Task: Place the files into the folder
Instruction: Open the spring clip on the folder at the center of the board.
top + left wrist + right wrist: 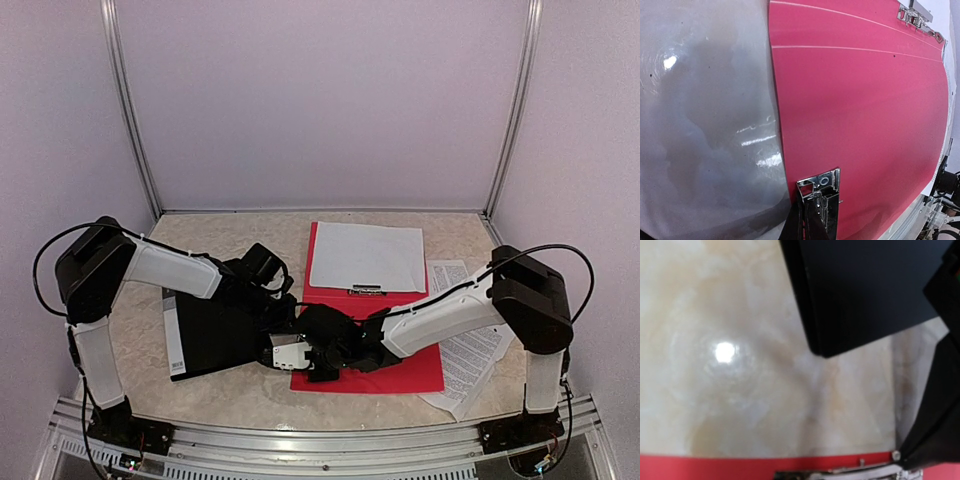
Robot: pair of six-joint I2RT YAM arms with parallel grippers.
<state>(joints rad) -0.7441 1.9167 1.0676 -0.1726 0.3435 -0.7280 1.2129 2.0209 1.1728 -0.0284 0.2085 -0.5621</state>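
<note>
The red folder (400, 372) lies open in the middle of the table. A white sheet (367, 255) of the files rests on its far half, behind a metal clip (367, 291). More files, printed sheets (470, 350), lie at the folder's right edge, partly under the right arm. Both grippers meet at the folder's near left edge. My left gripper (305, 358) (807, 222) is shut, its tips against a chrome clip (821, 182) on the red folder (865, 110); a grip on it cannot be made out. My right gripper (330, 368) is beside it, its fingers hidden from its own camera.
A flat black board (215, 335) (870, 285) with a white label strip lies left of the folder, under the left arm. Pale walls and metal posts (130, 110) enclose the table. A metal rail (320, 435) runs along the near edge.
</note>
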